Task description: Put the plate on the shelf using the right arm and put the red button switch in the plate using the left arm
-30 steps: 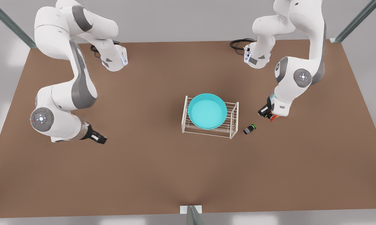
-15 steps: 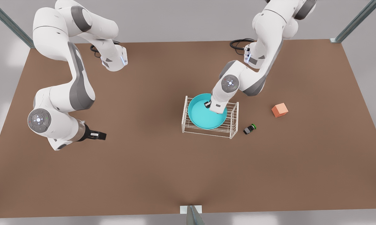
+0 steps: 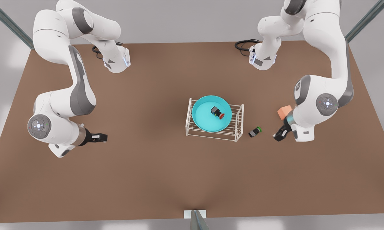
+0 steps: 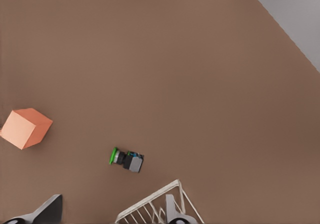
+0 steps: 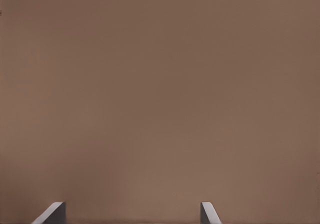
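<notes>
The table (image 3: 153, 166) carries the shelf (image 3: 240, 123), the plate (image 3: 203, 116) on its top tier, the red button switch (image 3: 218, 112) inside it. Left tool (image 3: 279, 136) near the green switch (image 3: 255, 132), spread, empty; right tool (image 3: 103, 138) waits well apart, spread, empty

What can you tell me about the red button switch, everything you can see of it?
The red button switch is a tiny black block with a round red cap and small blue and yellow marks. It lies on its side, cap towards the front view's right, inside the turquoise plate, right of the plate's middle, resting on its floor. The plate sits on the white wire shelf. No gripper touches the switch.
</notes>
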